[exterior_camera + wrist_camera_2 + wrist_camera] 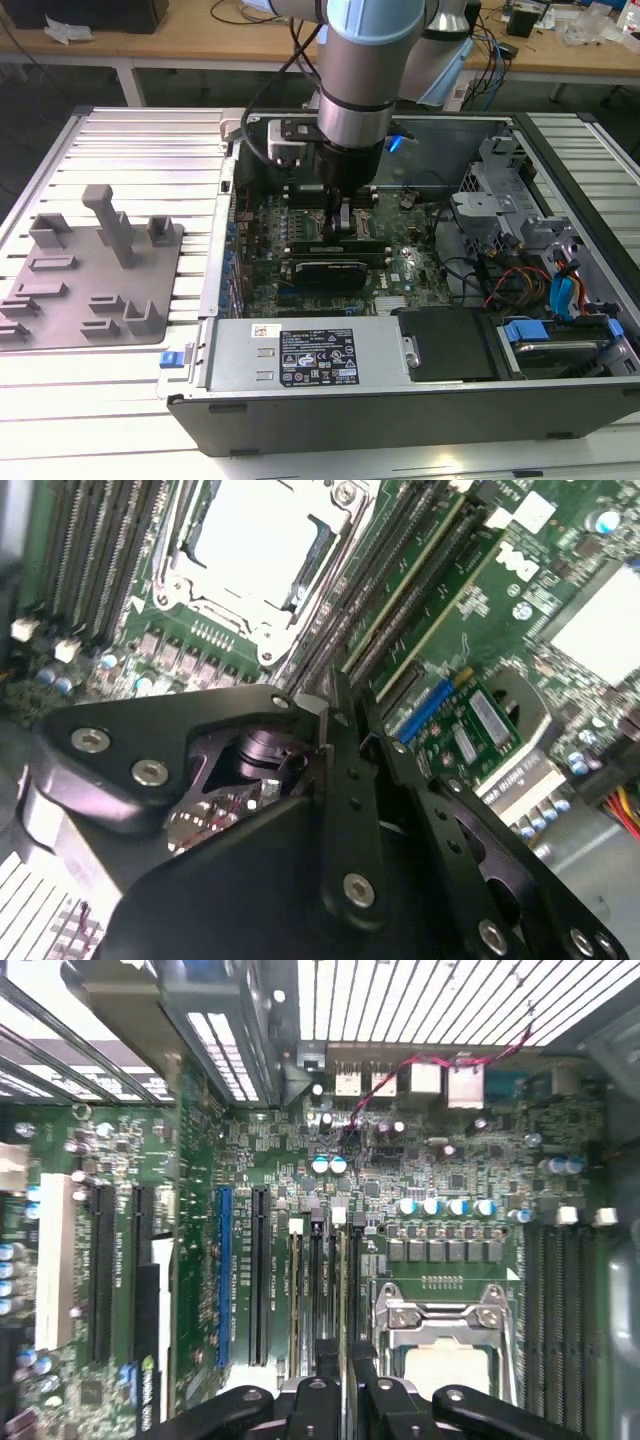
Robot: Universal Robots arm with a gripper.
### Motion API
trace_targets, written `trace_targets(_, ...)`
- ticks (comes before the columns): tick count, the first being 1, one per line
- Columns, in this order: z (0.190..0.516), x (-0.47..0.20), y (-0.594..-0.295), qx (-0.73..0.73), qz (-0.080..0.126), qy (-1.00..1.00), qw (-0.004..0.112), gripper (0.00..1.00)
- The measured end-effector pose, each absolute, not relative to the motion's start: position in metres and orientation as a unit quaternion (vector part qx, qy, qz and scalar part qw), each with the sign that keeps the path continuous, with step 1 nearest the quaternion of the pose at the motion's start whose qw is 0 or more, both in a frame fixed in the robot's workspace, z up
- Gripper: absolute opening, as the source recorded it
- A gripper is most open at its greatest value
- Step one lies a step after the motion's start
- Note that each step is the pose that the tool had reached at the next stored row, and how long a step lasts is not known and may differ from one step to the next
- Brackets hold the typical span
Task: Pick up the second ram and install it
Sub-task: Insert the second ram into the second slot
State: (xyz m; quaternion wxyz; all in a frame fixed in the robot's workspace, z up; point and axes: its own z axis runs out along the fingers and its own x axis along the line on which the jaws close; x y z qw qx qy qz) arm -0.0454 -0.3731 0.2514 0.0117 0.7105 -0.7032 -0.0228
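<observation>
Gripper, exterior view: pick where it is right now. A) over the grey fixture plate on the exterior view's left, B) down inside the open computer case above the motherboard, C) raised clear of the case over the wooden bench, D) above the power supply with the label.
B: the gripper reaches down into the open computer case, just above the green motherboard beside the processor socket.

There's the arm, a silver-grey cylinder with a pale blue cap and black cables, ending in a black gripper with silver screw heads.
</observation>
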Motion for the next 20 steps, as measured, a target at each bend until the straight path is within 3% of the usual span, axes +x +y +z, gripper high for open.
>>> trace_targets(11, 0.259, -0.029, -0.373, 0.711, -0.019, -0.703, 0.008, 0.16)
trace_targets(13, 0.259, -0.029, -0.373, 0.711, -0.019, -0.703, 0.008, 0.08)
trace_targets(20, 0.259, -0.029, -0.373, 0.711, -0.018, -0.703, 0.007, 0.08)
